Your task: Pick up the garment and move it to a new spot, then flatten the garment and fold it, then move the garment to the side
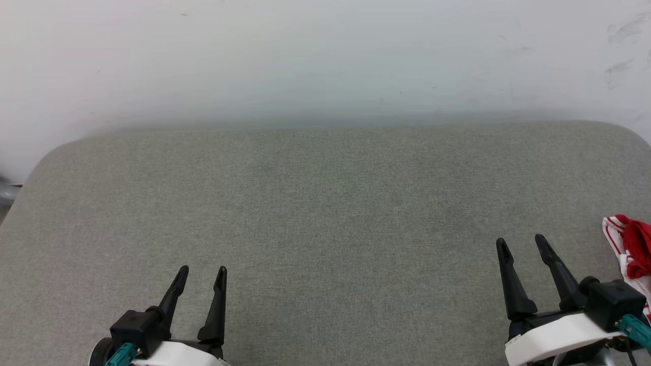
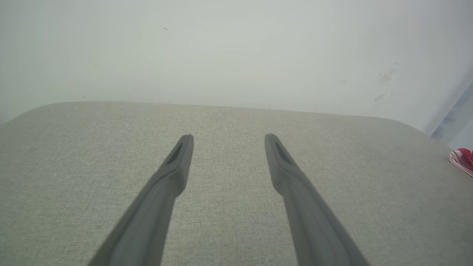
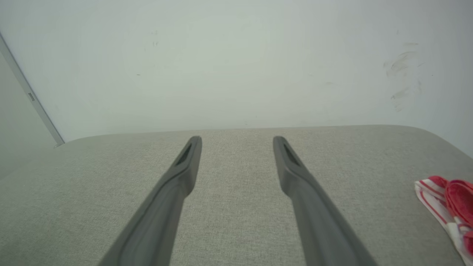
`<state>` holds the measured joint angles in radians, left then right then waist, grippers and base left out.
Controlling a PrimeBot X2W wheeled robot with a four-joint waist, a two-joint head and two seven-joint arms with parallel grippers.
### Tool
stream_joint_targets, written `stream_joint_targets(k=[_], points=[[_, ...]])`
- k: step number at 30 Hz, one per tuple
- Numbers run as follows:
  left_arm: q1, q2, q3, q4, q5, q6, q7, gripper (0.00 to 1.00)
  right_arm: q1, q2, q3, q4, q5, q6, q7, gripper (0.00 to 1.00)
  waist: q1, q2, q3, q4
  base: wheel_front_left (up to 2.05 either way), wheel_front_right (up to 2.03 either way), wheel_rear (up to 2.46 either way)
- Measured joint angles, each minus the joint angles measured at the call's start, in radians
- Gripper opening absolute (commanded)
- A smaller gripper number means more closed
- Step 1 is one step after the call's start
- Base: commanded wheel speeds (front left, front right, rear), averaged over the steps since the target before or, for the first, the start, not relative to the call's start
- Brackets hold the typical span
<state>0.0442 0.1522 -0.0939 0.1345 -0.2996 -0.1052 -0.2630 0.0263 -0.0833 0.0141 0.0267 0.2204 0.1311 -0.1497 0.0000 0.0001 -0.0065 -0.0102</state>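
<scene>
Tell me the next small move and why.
Probably swing the right gripper rightward toward the shirt. The shirt lies bunched on the grey cushion, untouched, just to that gripper's right. Its fingers stand apart and hold nothing, and the left gripper is much farther off.

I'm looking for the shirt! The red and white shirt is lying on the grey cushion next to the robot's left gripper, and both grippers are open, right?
Not quite. The red and white shirt lies next to the right gripper, not the left gripper; the head view shows it at the right edge. It is on the grey cushion, and both grippers are open.
</scene>
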Motion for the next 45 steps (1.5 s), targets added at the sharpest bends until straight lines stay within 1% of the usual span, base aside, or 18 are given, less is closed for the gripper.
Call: stream_joint_targets(k=[11, 22, 23, 29, 45], points=[[0.001, -0.018, 0.032, -0.005, 0.033, -0.011, 0.0, 1.0, 0.011, 0.003, 0.004, -0.003, 0.001, 0.0, 0.002, 1.0, 0.0001, 0.0, -0.003, -0.005, 0.0, 0.0, 0.0], [0.002, -0.03, 0.05, 0.003, 0.032, -0.02, 0.0, 1.0, 0.013, 0.008, 0.017, -0.002, 0.001, 0.0, 0.002, 1.0, 0.0, 0.0, 0.003, -0.006, 0.0, 0.0, 0.0], [0.002, -0.03, 0.05, 0.007, 0.031, -0.021, 0.0, 0.0, 0.013, 0.009, 0.016, -0.001, 0.0, 0.0, 0.002, 0.0, 0.0, 0.0, 0.004, -0.006, 0.0, 0.0, 0.0], [0.026, -0.04, 0.043, 0.053, 0.019, -0.021, 0.006, 0.0, 0.029, 0.01, 0.019, 0.046, 0.006, 0.0, 0.002, 0.0, 0.0001, 0.0, 0.004, -0.006, 0.0, 0.0, 0.0], [0.006, -0.052, 0.072, 0.067, -0.257, -0.021, 0.08, 0.0, 0.016, 0.009, 0.004, 0.082, 0.305, 0.0, 0.045, 0.0, 0.0001, 0.0, 0.005, -0.004, 0.0, 0.0, 0.0]])
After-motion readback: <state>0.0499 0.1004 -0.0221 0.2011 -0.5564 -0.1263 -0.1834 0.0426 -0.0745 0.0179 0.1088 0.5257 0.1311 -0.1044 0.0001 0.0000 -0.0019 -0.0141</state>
